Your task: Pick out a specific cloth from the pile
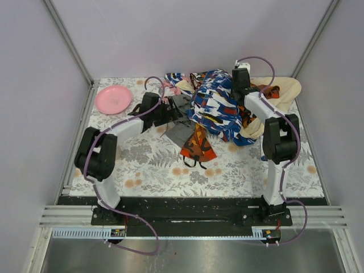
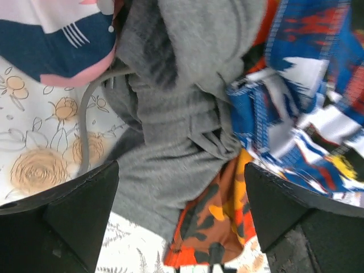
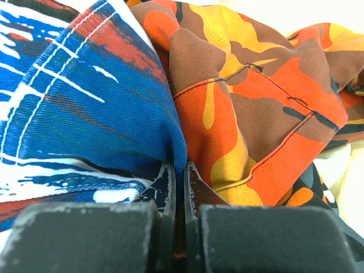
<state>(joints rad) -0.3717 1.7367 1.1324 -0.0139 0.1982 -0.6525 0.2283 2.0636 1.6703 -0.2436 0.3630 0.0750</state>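
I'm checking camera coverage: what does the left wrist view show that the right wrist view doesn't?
Left wrist only: the grey cloth ahead of the open left gripper, a pink-and-navy garment, the floral table cover. Right wrist only: the right gripper shut on a fold of the blue-white-red cloth. Both: that cloth and the orange camouflage print.

The pile (image 1: 278, 91) lies on the far half of the table (image 1: 250, 170), from the middle to the right side. The plate (image 1: 113, 99) stands in the far left corner, well apart from the pile. The cloth (image 1: 181, 132) lies at the left edge of the pile, partly under the top garment (image 1: 216, 102). The left gripper (image 2: 181, 170) hangs above the cloth, between plate and pile. The right gripper (image 3: 177, 182) is at the far side of the pile, closed on a fold of the top garment.
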